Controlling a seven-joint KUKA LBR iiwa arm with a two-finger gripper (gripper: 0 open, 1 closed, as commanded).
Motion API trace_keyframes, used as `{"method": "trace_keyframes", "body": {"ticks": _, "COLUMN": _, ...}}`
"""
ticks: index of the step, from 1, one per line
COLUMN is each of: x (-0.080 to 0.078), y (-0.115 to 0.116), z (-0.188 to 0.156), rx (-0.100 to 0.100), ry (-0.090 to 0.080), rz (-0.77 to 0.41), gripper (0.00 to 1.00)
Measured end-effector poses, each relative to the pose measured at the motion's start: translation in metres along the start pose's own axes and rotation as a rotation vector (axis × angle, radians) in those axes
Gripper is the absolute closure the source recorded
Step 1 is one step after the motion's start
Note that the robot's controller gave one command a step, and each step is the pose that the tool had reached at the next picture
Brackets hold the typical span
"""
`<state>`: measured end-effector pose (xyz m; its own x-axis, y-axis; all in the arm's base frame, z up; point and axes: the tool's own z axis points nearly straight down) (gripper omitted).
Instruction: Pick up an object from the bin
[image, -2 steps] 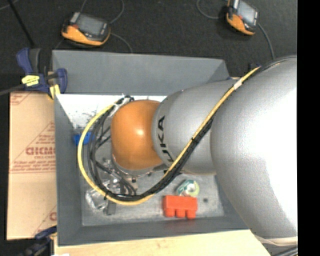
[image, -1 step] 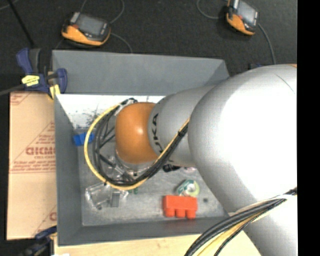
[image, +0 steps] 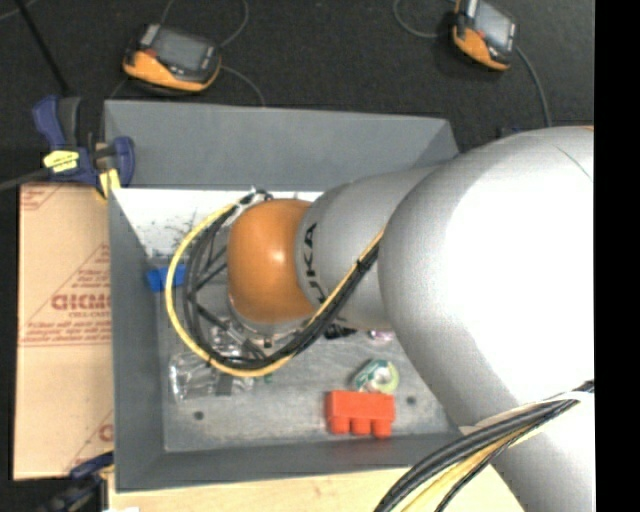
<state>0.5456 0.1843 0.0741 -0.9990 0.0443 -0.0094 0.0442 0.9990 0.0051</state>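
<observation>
Silver arm (image: 480, 290) over bin (image: 135, 400), red block (image: 359, 413) near front wall

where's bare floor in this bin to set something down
Bare floor runs along the near wall, between the clear plastic piece and the orange block. Another patch sits in the far-left corner, beyond the blue piece. It is crowded under the wrist, left of centre.

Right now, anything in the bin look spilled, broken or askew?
Nothing stands out. The red block and round green piece lie loose on the bin floor; a blue piece sits by the left wall.
</observation>
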Motion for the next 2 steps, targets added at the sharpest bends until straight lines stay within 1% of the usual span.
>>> {"method": "trace_keyframes", "body": {"ticks": 1, "x": -0.012, "y": -0.074, "z": -0.001, "rx": -0.001, "ry": -0.003, "rz": 0.025, "gripper": 1.0}}
{"method": "trace_keyframes", "body": {"ticks": 2, "x": -0.031, "y": -0.108, "z": -0.124, "rx": 0.005, "ry": 0.001, "rz": 0.023, "gripper": 1.0}}
